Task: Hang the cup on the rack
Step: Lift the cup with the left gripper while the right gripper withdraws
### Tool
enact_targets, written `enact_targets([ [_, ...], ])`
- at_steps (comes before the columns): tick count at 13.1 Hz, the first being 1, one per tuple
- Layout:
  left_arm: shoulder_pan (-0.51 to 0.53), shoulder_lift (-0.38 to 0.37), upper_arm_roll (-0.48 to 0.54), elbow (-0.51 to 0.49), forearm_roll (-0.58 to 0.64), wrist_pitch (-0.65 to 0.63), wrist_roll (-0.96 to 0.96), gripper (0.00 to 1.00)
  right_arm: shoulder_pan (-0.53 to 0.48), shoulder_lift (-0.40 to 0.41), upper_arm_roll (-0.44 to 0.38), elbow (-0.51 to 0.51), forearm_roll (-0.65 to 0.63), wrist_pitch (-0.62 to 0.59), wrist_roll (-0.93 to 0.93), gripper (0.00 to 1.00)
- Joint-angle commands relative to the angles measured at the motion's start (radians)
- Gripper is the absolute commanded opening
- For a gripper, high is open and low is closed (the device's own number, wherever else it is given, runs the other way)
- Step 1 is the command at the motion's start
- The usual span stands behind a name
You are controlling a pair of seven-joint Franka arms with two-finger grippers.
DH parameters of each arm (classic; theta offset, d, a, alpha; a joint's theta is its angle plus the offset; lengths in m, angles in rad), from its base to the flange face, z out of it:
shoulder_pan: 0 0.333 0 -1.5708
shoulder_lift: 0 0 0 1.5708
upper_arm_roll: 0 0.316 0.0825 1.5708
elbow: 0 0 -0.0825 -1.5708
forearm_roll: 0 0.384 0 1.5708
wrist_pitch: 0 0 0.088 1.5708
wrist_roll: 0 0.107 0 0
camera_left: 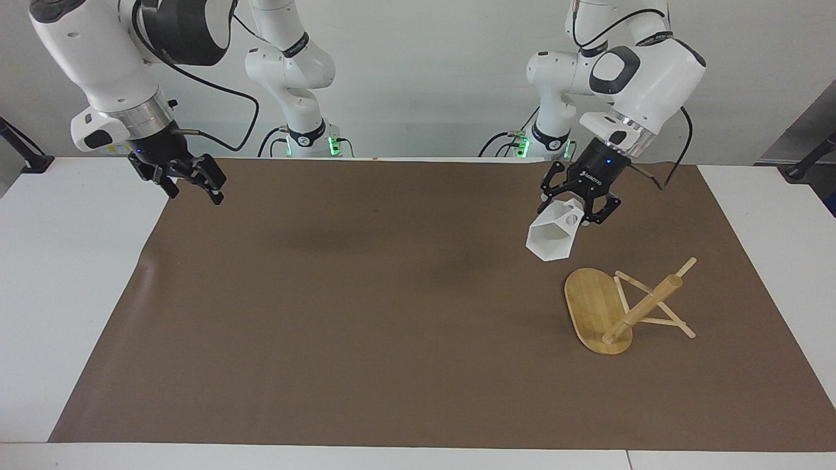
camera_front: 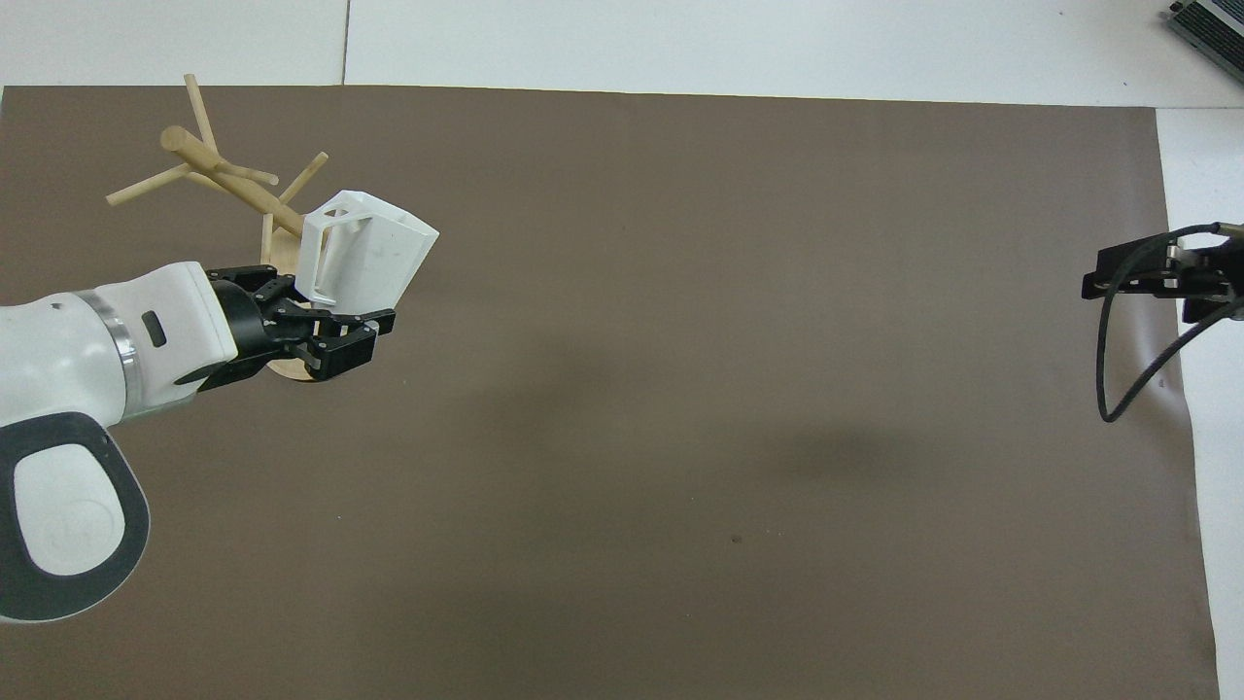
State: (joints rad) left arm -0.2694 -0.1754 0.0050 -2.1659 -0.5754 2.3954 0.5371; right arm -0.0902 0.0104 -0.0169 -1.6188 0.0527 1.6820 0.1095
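The white faceted cup (camera_left: 550, 239) hangs in the air, tilted with its mouth down. My left gripper (camera_left: 575, 217) grips it and holds it over the brown mat, close above the rack's oval base (camera_left: 588, 303). The bamboo rack (camera_left: 643, 307) stands toward the left arm's end of the table, with its pegs bare. In the overhead view the cup (camera_front: 367, 249) and the left gripper (camera_front: 328, 309) cover part of the rack (camera_front: 219, 178). My right gripper (camera_left: 194, 189) is open and empty. It is over the mat's edge at the right arm's end and also shows in the overhead view (camera_front: 1132, 277).
A brown mat (camera_left: 366, 313) covers most of the white table (camera_left: 65, 274). A black cable (camera_front: 1118, 360) loops below the right gripper.
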Motion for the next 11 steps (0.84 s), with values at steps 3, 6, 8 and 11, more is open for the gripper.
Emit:
enact_targets([
  [3, -0.011, 0.098, 0.004, 0.008, 0.037, 0.142, -0.057, 0.0, 0.0, -0.024, 0.02, 0.057, -0.019, -0.103, -0.004, 1.0],
  [6, 0.006, 0.14, 0.007, 0.055, 0.04, 0.149, -0.057, 0.0, 0.001, -0.027, 0.057, 0.062, -0.019, -0.133, 0.05, 1.0],
  [8, 0.009, 0.155, 0.013, 0.066, 0.042, 0.151, -0.057, 0.0, 0.003, -0.053, 0.061, 0.01, -0.019, -0.122, 0.056, 1.0],
  [11, 0.045, 0.194, 0.013, 0.136, 0.145, 0.142, -0.057, 0.0, 0.004, -0.075, 0.061, -0.039, -0.027, -0.1, 0.05, 1.0],
])
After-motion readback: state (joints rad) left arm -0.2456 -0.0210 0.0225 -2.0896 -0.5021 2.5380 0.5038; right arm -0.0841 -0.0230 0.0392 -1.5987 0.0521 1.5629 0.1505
